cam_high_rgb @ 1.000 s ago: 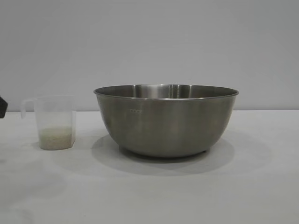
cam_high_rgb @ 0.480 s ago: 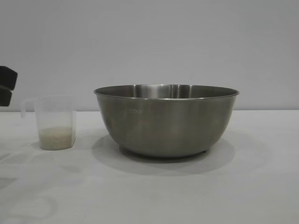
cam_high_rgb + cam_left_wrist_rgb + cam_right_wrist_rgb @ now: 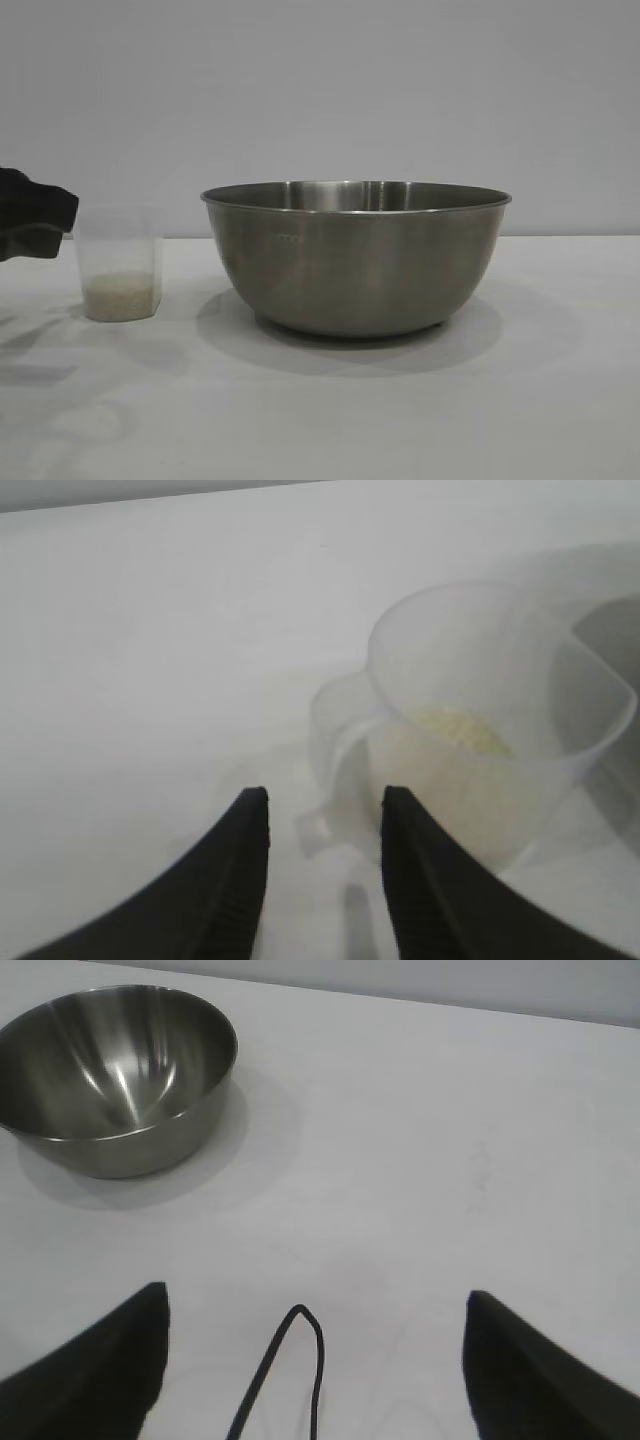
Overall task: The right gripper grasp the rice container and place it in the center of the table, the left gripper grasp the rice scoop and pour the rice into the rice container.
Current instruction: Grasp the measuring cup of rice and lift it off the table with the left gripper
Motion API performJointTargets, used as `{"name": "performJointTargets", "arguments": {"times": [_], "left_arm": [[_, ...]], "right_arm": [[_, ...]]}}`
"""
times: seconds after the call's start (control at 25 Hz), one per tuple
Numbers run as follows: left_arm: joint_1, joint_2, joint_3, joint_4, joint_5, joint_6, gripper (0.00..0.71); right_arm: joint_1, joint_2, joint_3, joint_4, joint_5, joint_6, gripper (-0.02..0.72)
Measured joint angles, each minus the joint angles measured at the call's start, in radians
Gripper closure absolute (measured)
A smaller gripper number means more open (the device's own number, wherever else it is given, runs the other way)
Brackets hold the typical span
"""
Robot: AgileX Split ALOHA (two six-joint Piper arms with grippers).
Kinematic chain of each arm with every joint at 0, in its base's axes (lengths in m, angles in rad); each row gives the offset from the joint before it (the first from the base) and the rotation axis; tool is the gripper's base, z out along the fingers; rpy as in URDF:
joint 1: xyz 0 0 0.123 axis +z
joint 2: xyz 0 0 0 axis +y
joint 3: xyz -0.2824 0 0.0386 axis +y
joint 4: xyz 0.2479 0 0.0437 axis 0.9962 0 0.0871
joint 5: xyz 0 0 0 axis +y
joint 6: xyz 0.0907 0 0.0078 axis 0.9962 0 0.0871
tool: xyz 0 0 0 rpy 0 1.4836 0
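Left gripper (image 3: 322,825): we see its jaws part open, bracketing the rice scoop (image 3: 480,750) handle, nothing clamped
Right gripper (image 3: 315,1360): wide open, empty; well apart from the rice container (image 3: 115,1075)

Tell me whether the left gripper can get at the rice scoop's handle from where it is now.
Probably yes. The left gripper is open with the rice scoop just ahead, its loop handle facing the fingers, and nothing lies between them on the table.
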Motion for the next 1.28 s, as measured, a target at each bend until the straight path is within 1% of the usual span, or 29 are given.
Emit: {"name": "performJointTargets", "arguments": {"times": [0.24,0.68,0.72,0.76,0.8,0.84,0.88,0.92,1.28], "left_arm": [[0.000,0.012,-0.035,-0.033,0.000,0.010,0.462],[0.000,0.079,-0.101,-0.035,0.000,0.019,0.462],[0.000,0.083,-0.105,-0.035,0.000,0.019,0.516],[0.000,0.085,-0.108,-0.035,0.000,0.019,0.540],[0.000,0.085,-0.112,-0.035,0.000,0.024,0.522],[0.000,0.085,-0.114,-0.035,0.000,0.030,0.522],[0.000,0.085,-0.119,-0.035,0.000,0.043,0.563],[0.000,0.087,-0.123,-0.035,0.000,0.060,0.552],[0.000,0.087,-0.148,-0.027,0.000,0.120,0.552]], "right_arm": [[0.000,0.000,0.000,0.000,0.000,0.000,0.126],[0.000,0.000,0.000,0.000,0.000,0.000,0.126],[0.000,0.000,0.000,0.000,0.000,0.000,0.126],[0.000,0.000,0.000,0.000,0.000,0.000,0.126],[0.000,0.000,0.000,0.000,0.000,0.000,0.126],[0.000,0.000,0.000,0.000,0.000,0.000,0.126],[0.000,0.000,0.000,0.000,0.000,0.000,0.126],[0.000,0.000,0.000,0.000,0.000,0.000,0.126],[0.000,0.000,0.000,0.000,0.000,0.000,0.126]]}}
